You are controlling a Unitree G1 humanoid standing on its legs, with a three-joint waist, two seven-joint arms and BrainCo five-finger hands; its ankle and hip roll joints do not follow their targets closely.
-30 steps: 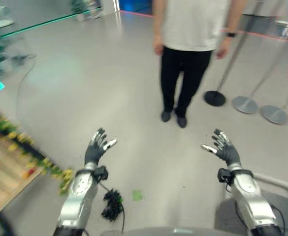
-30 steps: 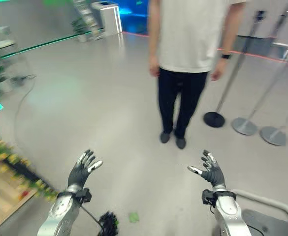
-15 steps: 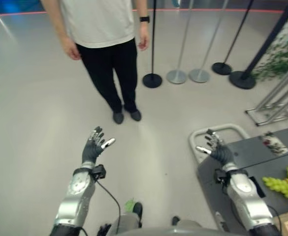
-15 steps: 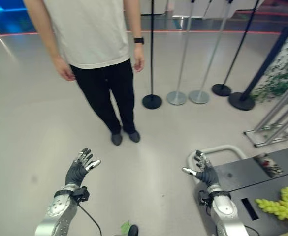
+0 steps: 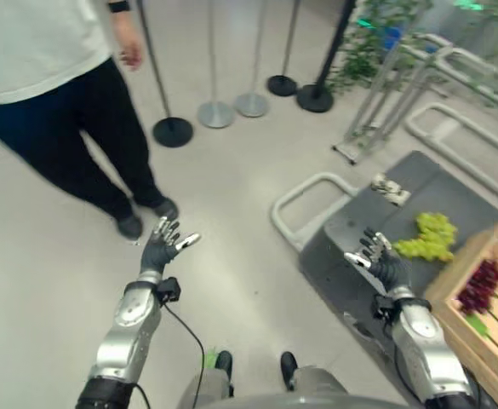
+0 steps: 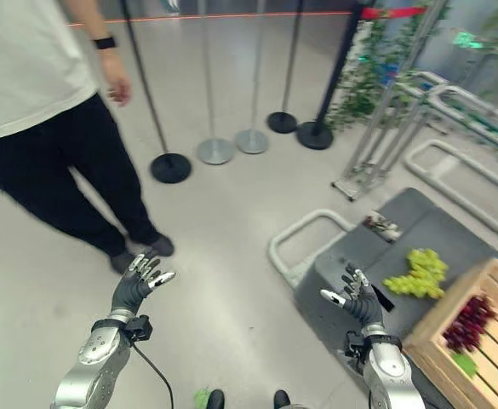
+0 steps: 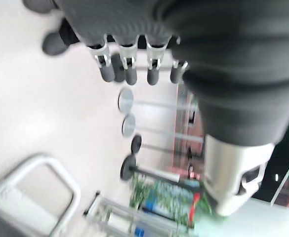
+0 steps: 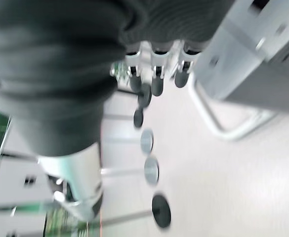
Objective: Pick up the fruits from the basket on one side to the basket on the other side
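Note:
A bunch of green grapes (image 5: 427, 237) lies on a dark grey cart top (image 5: 363, 230) at the right. Beside it stands a wooden slatted crate (image 5: 487, 315) holding dark red grapes (image 5: 480, 285) and a green leaf. My right hand (image 5: 385, 266) is raised over the cart's near edge, open, fingers spread, empty. My left hand (image 5: 161, 249) is held up over the bare floor at the left, open and empty as well. In the wrist views the fingers of the left hand (image 7: 127, 69) and the right hand (image 8: 156, 79) hang straight with nothing held.
A person (image 5: 70, 94) in a white shirt and black trousers stands at the upper left. Stanchion posts with round bases (image 5: 216, 113) line the back. The cart has a pale tubular handle (image 5: 304, 200). Metal rails (image 5: 402, 94) and green plants stand at the upper right.
The whole picture has swung to the right: the person has slid to the left and the cart, green grapes and wooden crate have come into sight. Both hands stay raised and open.

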